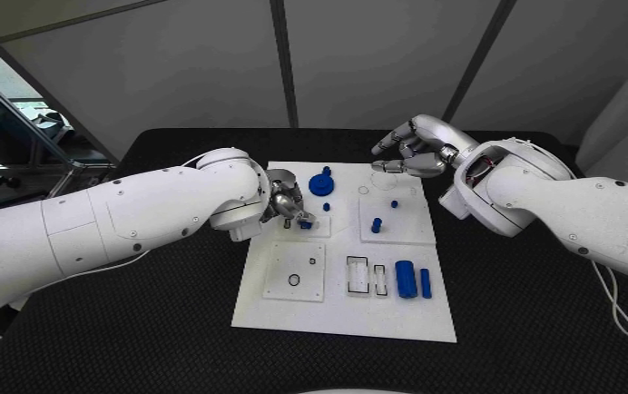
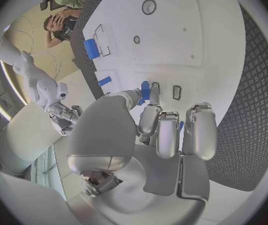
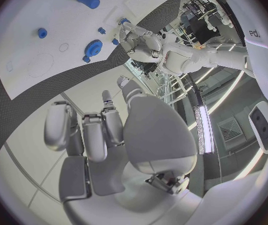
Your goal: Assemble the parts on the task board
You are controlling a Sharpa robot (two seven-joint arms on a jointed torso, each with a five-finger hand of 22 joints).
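Note:
The white task board (image 1: 343,312) lies in the middle of the black table. My left hand (image 1: 284,203) hovers over the board's left middle and pinches a small blue part (image 1: 305,223) between thumb and a finger. In the left wrist view that small blue part (image 2: 145,91) sits at the fingertips of my left hand (image 2: 165,135), beside a small rectangular slot (image 2: 176,92). My right hand (image 1: 411,151) hangs above the board's far right corner with its fingers loosely bent and apart, nothing in them. In the right wrist view my right hand (image 3: 103,135) is bare too.
A blue gear (image 1: 322,184) and three short blue pegs (image 1: 377,225) stand on the board's far half. A blue cylinder (image 1: 406,279) and a thinner blue bar (image 1: 426,282) lie at its near right. Black table (image 1: 144,330) surrounds the board.

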